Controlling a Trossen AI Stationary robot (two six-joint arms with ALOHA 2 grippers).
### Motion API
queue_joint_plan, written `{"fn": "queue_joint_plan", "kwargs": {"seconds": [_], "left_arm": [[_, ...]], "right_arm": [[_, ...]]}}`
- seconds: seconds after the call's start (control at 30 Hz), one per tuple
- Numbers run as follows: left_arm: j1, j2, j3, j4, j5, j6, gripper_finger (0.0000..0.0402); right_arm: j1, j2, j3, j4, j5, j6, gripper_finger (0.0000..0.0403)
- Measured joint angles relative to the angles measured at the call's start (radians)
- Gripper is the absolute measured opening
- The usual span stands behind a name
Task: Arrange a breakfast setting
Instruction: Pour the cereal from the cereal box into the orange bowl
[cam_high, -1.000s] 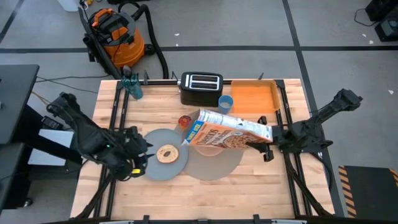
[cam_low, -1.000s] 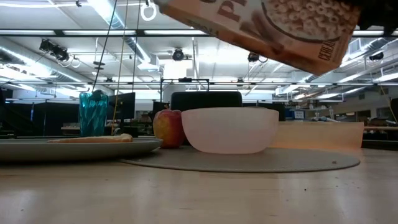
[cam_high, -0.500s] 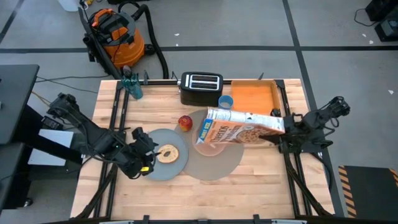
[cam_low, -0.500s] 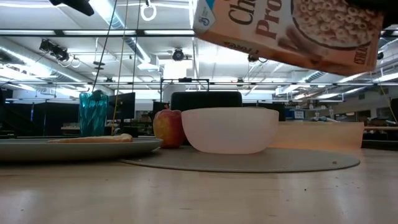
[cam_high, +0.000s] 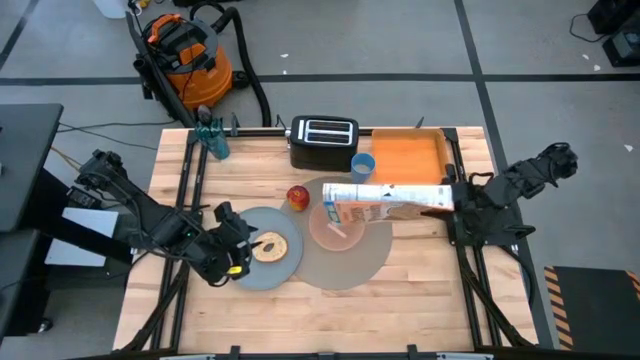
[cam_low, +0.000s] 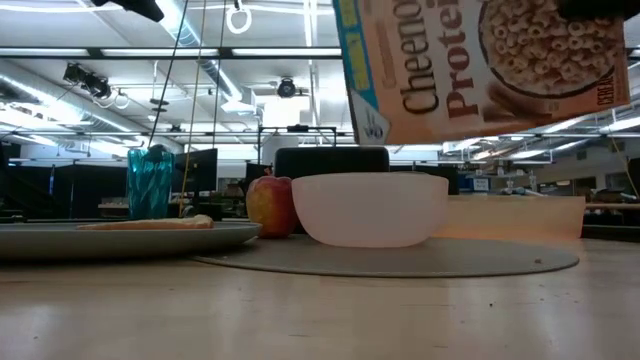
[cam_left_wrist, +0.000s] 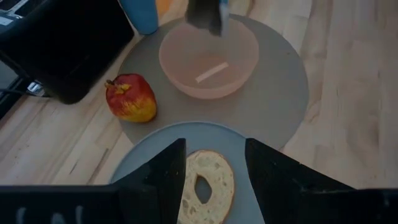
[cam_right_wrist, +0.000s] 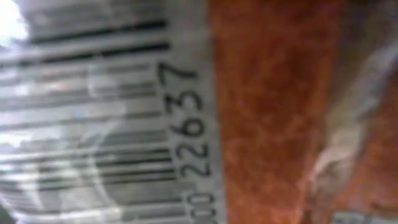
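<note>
Tabletop — right tool (cam_high: 447, 203) holds cereal box (cam_high: 385, 202) above pink bowl (cam_high: 338, 226).

Two dark, near-black jointed arms seen from above, built of chunky rounded segments. Small yellow marking seen near left arm's black two-finger gripper (cam_high: 240, 255). In left wrist view, two broad matte black fingers (cam_left_wrist: 165, 177) with angular, faceted edges shown. Right arm's dark gripper (cam_high: 447, 203) similarly coloured.

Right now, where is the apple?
In the high view the red apple sits on the table left of the pink bowl, at the grey mat's far-left edge, in front of the black toaster.
</note>
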Motion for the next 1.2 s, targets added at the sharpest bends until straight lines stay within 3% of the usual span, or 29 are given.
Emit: {"fn": "queue_joint_plan", "kwargs": {"seconds": [0.33,0.87,1.2], "left_arm": [[0.0,0.0,0.0,0.001,-0.004,-0.008,0.0173],[0.005,0.008,0.0,-0.003,0.027,-0.075,0.0173],[0.021,0.008,0.0,-0.005,0.015,-0.06,0.0173]], "right_arm": [[-0.042,0.262,0.193,-0.133,-0.037,-0.007,0.0213],[-0.045,0.436,0.377,-0.267,-0.062,-0.081,0.0213],[-0.108,0.551,0.486,-0.335,-0.12,-0.113,0.0213]]}}
